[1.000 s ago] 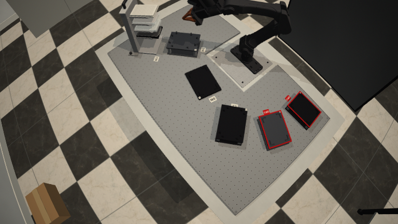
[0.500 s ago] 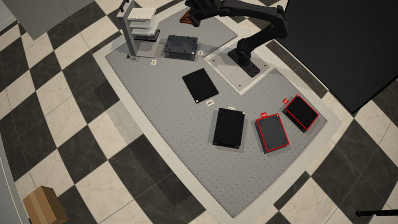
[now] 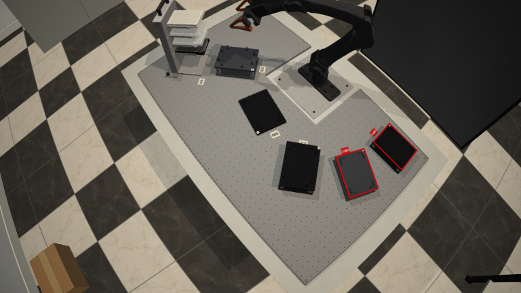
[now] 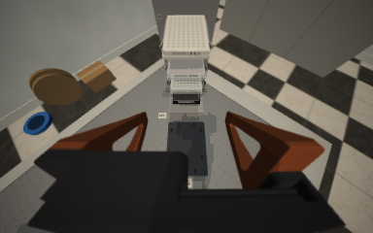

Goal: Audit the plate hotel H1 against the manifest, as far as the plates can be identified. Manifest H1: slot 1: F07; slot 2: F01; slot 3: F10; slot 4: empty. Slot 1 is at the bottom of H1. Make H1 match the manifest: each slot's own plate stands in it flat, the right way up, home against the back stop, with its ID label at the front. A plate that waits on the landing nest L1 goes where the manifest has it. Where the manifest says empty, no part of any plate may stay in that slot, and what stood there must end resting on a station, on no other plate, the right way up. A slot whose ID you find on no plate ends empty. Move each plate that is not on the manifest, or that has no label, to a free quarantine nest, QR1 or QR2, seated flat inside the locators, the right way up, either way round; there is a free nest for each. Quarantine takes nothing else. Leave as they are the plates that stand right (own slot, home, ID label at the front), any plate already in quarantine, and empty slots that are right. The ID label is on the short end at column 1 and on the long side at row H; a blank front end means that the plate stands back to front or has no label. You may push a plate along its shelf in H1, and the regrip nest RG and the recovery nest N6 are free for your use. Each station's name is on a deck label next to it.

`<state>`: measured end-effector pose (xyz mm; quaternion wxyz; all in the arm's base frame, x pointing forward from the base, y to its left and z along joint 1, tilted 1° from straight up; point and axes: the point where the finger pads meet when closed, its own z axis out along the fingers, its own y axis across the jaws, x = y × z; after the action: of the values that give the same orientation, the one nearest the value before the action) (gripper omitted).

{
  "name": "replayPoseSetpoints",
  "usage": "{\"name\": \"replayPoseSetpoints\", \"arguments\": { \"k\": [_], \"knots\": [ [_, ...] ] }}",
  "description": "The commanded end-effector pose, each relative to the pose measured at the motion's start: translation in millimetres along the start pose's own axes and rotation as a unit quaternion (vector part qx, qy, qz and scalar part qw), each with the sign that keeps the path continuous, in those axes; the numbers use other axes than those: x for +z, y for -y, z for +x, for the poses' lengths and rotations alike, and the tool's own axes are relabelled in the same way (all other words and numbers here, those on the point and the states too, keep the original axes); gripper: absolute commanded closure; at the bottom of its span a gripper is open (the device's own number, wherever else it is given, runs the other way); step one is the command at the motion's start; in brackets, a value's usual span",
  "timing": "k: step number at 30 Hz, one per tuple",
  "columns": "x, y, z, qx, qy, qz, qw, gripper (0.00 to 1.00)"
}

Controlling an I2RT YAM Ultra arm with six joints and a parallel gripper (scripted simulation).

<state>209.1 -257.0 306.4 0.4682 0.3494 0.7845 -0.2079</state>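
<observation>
Where the checkered black-and-cream floor (image 3: 126, 182) meets the near left corner of the room, a brown cardboard box (image 3: 57, 268) stands beside a grey wall panel. A grey perforated deck (image 3: 215, 167) lies on a paler border, spreading from the near middle toward the far left. On its near right part sit three stations: a black landing nest (image 3: 299, 167), then two red-framed quarantine nests, the nearer one (image 3: 356, 172) showing a grey bed and the farther one (image 3: 395, 146) covered by a black plate. Farther in, near the deck's middle, a black plate (image 3: 262, 111) lies on the recovery nest, with a small white tag at its near corner. Right of it the arm's base plate (image 3: 334, 93) is bolted to a lighter square. Beyond, the dark regrip nest (image 3: 236, 61) stands just right of the plate hotel H1 (image 3: 165, 40). The hotel carries a white well plate (image 3: 185, 17) on top, paler plates under it, and what looks like a black one lowest, though the labels are too small to read. The gripper (image 3: 242, 16) hovers past the regrip nest, its orange fingers spread wide apart with nothing between them. A tall black panel (image 3: 453, 36) closes the far right.
</observation>
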Motion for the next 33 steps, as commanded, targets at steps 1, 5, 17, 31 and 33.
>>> {"name": "replayPoseSetpoints", "arguments": {
  "k": [1, 5, 17, 31, 33],
  "knots": [
    [-10.6, 0, -11, -0.003, 0.004, -0.001, 1.000, 0.00],
    [-12.4, 0, -20, -0.002, -0.004, -0.001, 1.000, 0.00],
    [-29.0, 0, -38, -0.003, 0.009, 0.000, 1.000, 0.00],
    [-29.3, 0, -41, -0.004, 0.016, 0.000, 1.000, 0.00],
    [-29.3, 0, -41, -0.004, 0.016, 0.000, 1.000, 0.00]
  ]
}}
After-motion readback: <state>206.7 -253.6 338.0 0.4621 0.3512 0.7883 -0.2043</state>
